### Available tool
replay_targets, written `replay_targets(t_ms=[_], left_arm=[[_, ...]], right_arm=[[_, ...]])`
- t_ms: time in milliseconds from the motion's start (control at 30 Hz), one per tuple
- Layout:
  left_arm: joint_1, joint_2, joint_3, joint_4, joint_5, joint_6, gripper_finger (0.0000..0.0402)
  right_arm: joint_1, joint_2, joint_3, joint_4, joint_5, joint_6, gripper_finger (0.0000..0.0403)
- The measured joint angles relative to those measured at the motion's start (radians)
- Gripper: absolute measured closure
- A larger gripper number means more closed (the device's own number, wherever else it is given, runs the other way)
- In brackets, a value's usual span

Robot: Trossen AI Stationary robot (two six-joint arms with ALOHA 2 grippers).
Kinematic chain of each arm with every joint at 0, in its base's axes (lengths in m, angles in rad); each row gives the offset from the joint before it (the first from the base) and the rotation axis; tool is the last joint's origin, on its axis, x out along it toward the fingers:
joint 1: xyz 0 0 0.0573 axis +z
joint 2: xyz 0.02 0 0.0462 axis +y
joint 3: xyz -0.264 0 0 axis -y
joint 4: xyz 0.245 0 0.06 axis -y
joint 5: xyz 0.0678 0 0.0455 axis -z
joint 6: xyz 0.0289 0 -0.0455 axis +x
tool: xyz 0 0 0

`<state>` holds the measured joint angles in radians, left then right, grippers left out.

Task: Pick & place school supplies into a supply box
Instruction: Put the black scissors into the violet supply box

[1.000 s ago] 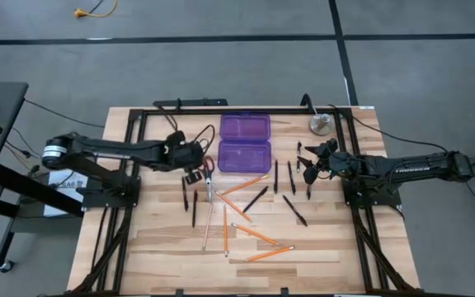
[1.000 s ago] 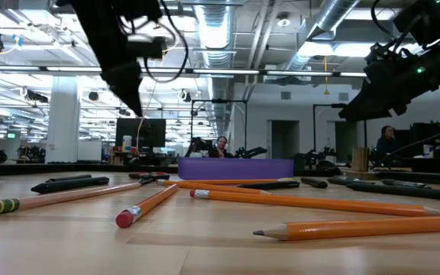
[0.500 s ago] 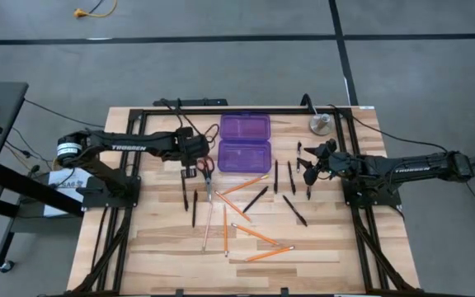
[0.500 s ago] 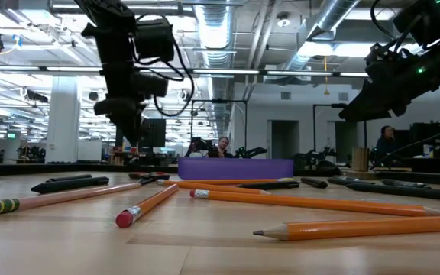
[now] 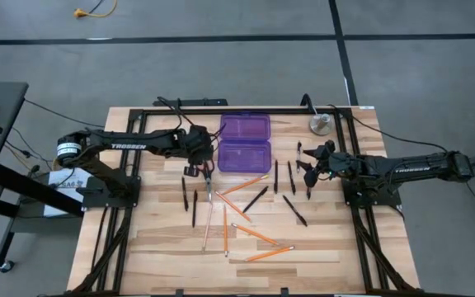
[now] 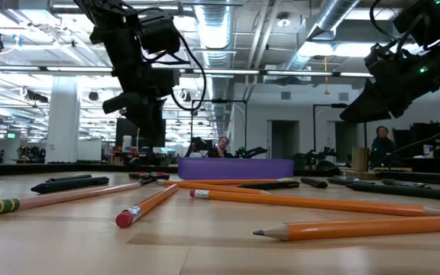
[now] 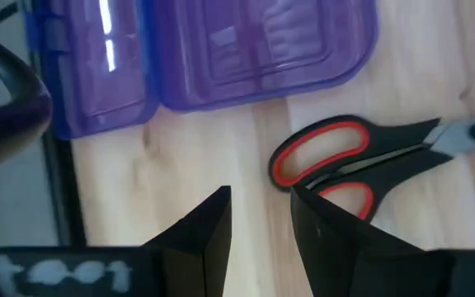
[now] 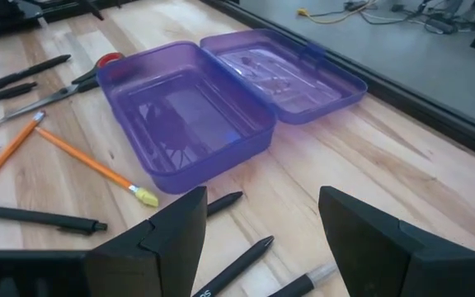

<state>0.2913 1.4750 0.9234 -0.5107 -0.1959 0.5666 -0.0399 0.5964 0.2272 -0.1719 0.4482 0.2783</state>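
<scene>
High view: left pincer (image 5: 200,161) hovers beside box (image 5: 244,155) edge.

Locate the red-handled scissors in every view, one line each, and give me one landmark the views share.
High view: scissors lie just left of the purple supply box, under the left gripper.
Low view: scissors lie flat, left of the box.
Left wrist view: scissors, red handles just beyond the open fingertips.
Right wrist view: a red handle and the blades show left of the box.
Shared landmark: the open purple box.
</scene>
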Motion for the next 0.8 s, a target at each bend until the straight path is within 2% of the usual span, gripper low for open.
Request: replay_targets(t_ms=[233,433,567,800], left_arm=[[0.021,0.0,0.0,0.009,0.014,-0.004,0.0285],[0.083,0.058,-0.011,0.011,0.11,-0.101,0.0285],[0.094,0.102,-0.012,-0.004,0.139,-0.12,0.0285],[0.087,0.127,-0.012,-0.029,0.13,-0.116,0.0285]], right_arm=[[0.0,0.0,0.0,-0.008,-0.033,0.003,0.0173],[0.0,0.0,0.0,-0.017,-0.033,0.003,0.0173],[0.0,0.0,0.0,-0.032,-0.036,0.01,0.0173],[0.0,0.0,0.0,-0.038,-0.04,0.01,0.0173]])
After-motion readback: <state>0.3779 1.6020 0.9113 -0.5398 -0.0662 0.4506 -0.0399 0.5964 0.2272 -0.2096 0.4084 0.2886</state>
